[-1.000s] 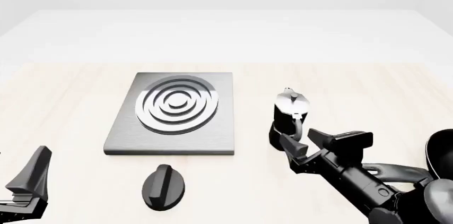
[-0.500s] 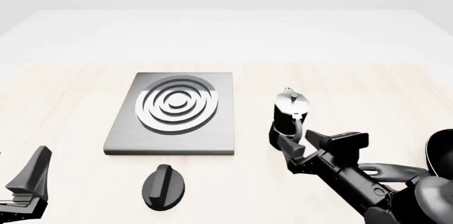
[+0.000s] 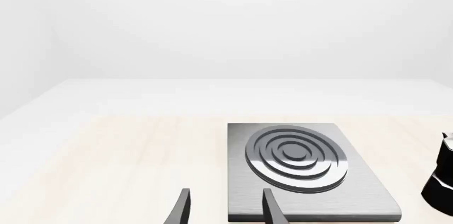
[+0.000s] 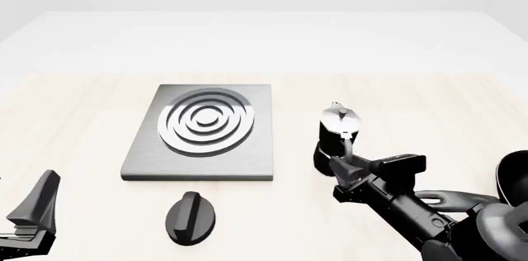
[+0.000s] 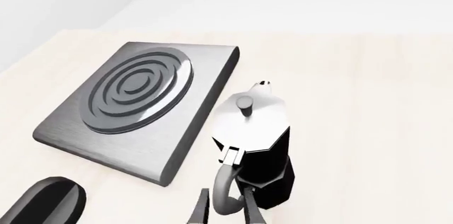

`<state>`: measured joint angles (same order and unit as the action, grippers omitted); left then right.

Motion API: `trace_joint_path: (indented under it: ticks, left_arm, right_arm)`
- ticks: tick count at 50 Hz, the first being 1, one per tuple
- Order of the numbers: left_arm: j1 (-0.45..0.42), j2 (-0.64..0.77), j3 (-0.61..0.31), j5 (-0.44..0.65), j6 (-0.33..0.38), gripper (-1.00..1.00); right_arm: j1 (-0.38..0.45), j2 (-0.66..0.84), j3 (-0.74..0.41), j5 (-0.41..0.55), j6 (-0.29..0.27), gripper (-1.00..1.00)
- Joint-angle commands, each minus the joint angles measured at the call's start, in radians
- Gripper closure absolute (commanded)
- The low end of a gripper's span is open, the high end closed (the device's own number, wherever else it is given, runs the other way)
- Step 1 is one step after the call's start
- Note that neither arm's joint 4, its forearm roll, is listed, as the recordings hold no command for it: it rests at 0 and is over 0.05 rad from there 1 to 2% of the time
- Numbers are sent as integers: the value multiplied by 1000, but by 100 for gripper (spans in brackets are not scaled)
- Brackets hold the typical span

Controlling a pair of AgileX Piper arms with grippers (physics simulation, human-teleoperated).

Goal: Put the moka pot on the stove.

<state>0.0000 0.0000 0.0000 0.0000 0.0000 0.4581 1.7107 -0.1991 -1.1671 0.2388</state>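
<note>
The moka pot (image 4: 337, 132) stands upright on the table to the right of the stove (image 4: 206, 126), apart from it. My right gripper (image 4: 353, 167) is at the near right of the pot with its fingers on either side of the curved handle. In the right wrist view the handle (image 5: 225, 189) sits tight between the two fingers (image 5: 202, 210), and the silver lid (image 5: 249, 110) and the stove (image 5: 138, 102) lie beyond. My left gripper (image 4: 33, 211) hovers at the near left, open and holding nothing. Its view shows the stove (image 3: 297, 155) and the pot's edge (image 3: 442, 181).
A black oval knob (image 4: 191, 216) lies on the table just in front of the stove, also seen as the knob (image 5: 50, 203) in the right wrist view. A black frying pan (image 4: 515, 177) pokes in at the right edge beside my right arm.
The right gripper's fingers have drawn together around the pot's handle while the gripper edged slightly forward. The pot, the stove and the left arm have not moved.
</note>
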Motion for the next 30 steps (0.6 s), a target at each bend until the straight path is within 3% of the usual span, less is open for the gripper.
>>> trace_joint_path:
  ticks: [1,19,27,30]
  left_arm:
    - [0,0,0,0,0,-100]
    - [0,0,0,0,0,-100]
    - [0,0,0,0,0,-100]
    - [0,0,0,0,0,-100]
  right_arm:
    - [1,5,-1,-6,-4,100]
    - [-8,-19,15,-7,-8,100]
    - [-8,-125,32,62,-16,100]
    - [-31,-220,39,135,-41,100]
